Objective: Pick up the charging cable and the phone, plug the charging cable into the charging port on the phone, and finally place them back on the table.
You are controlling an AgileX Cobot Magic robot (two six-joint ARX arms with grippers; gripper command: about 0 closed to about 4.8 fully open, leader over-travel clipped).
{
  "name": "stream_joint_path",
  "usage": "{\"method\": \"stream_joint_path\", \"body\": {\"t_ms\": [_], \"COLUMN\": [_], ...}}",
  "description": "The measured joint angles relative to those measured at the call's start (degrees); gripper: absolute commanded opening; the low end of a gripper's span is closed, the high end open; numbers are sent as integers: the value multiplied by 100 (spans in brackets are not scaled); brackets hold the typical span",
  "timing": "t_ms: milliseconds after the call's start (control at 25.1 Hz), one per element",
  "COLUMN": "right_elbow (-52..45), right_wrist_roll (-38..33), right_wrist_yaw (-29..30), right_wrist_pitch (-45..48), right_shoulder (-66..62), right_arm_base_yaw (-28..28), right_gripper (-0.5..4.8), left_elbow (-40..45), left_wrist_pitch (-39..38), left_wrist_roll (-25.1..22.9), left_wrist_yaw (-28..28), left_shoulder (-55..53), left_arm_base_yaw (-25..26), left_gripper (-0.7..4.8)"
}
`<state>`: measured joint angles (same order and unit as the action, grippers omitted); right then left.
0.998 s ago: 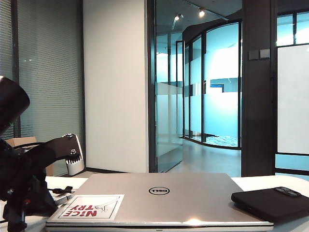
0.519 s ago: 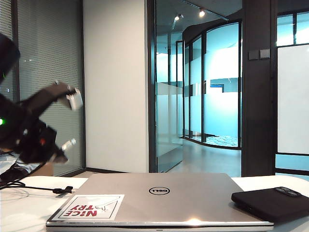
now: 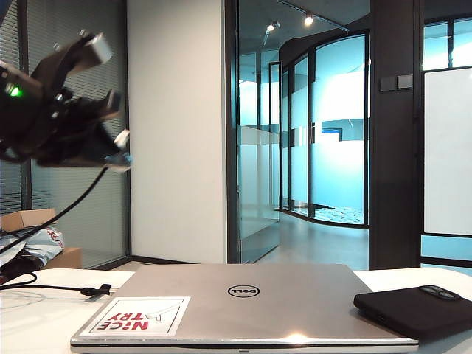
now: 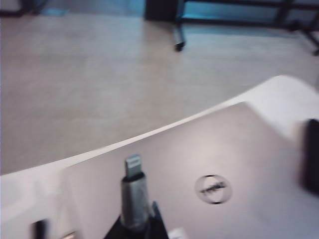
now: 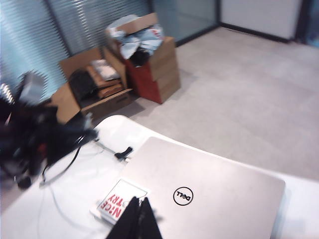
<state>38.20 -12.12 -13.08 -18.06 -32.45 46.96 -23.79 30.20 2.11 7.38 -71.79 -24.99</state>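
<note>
High at the left of the exterior view, my left gripper is shut on the charging cable's plug, whose silver-white tip sticks out past the fingers. The black cord hangs from it down to the white table, its small strap lying there. The black phone rests partly on the laptop's right edge, also seen as the phone in the left wrist view. My right gripper hovers shut and empty high up; the exterior view does not show it.
A closed silver Dell laptop with a red-and-white sticker fills the table's middle. Cardboard boxes stand on the floor beyond the table's edge. The left arm shows blurred in the right wrist view.
My left gripper has risen from table level to high above the table's left side, rolling its wrist and lifting the cable's plug end. Phone and laptop stay put.
</note>
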Motion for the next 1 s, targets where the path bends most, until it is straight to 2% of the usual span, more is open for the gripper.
{"method": "stream_joint_path", "body": {"t_ms": [160, 200, 279, 479, 678, 838, 998], "right_elbow": [0, 0, -2, -33, -409, -839, -1211], "right_wrist_roll": [-879, -1215, -1445, -1843, -2009, -2590, -3119], "right_wrist_yaw": [-105, -101, 37, 601, 1241, 1709, 2124], "right_wrist_pitch": [-153, -304, -597, -623, -525, -313, 61], "right_shoulder": [-2, 0, 0, 0, 0, 0, 0], "right_arm_base_yaw": [-435, -728, -1252, -1906, -2398, -2800, -3088], "right_gripper": [-2, -2, -2, -2, -2, -1, -1], "left_elbow": [2, 2, 2, 2, 2, 2, 2], "left_wrist_pitch": [-24, -24, -42, -44, -44, -44, -44], "left_wrist_roll": [291, 560, 962, 1043, 1099, 1440, 1523], "left_wrist_yaw": [0, 9, -4, 11, 7, 4, 7], "left_shoulder": [127, 138, 136, 138, 138, 138, 138], "left_arm_base_yaw": [-544, -767, -1082, -1528, -1794, -1838, -1840], "left_gripper": [-6, -6, -6, -6, -6, -6, -6]}}
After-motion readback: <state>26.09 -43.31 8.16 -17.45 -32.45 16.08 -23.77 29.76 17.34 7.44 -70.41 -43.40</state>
